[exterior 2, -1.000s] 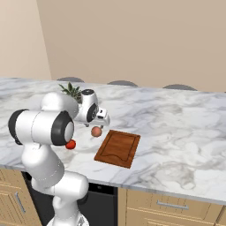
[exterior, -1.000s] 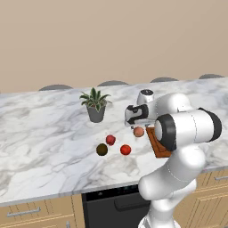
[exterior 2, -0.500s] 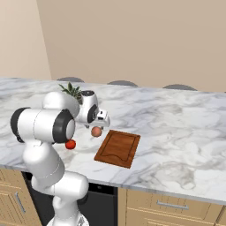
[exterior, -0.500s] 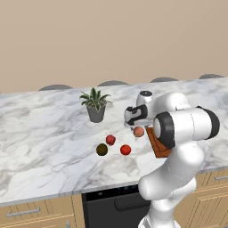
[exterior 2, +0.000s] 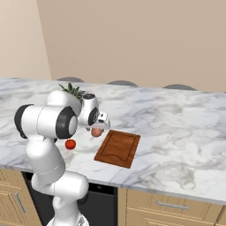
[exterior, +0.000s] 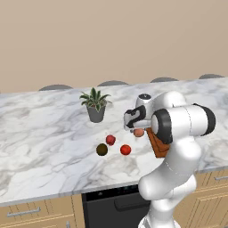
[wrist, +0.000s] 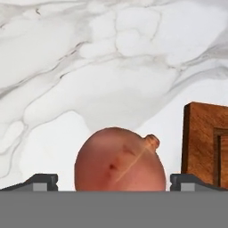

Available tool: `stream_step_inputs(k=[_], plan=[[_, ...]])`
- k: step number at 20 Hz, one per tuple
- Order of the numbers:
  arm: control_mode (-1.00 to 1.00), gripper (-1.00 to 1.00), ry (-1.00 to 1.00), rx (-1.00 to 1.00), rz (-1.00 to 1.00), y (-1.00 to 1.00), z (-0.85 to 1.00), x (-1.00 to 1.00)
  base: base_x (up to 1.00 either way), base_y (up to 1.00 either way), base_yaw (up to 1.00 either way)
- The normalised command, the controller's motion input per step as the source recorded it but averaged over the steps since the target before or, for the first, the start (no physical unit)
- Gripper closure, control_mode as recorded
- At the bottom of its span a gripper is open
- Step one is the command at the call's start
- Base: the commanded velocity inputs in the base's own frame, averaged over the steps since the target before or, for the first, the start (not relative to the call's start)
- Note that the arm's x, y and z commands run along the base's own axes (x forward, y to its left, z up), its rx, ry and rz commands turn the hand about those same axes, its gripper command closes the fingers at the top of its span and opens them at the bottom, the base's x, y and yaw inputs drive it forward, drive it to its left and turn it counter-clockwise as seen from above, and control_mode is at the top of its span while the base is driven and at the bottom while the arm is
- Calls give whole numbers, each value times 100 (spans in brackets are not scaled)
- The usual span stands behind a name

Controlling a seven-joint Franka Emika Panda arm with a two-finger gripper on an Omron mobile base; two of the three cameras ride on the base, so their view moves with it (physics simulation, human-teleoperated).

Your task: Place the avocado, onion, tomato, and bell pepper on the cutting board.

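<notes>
Tool stays low over the worktop, fingers spread wide either side of the onion at lower centre, cutting board right: grasp pending.

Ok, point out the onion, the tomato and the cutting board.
onion (wrist: 118,160), hand view, middle of its skin.
tomato (exterior: 125,150), left base view, its centre.
cutting board (exterior 2: 118,147), right base view, bare middle of the wood.

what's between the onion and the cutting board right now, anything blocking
Nothing visible. The onion sits between the gripper fingertips, and in the hand view only bare marble counter separates it from the near edge of the cutting board. The board's top looks empty.
</notes>
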Motion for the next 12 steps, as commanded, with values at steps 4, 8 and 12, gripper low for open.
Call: stream_step_inputs(k=[4, 8, 12], plan=[[-100, -100, 0, 0, 0, 0, -14, 10, 0, 0, 0], [-100, 100, 0, 0, 0, 0, -8, 6, 0, 0, 0], [-100, 100, 0, 2, -4, 0, 15, 1, 0, 0, 0]])
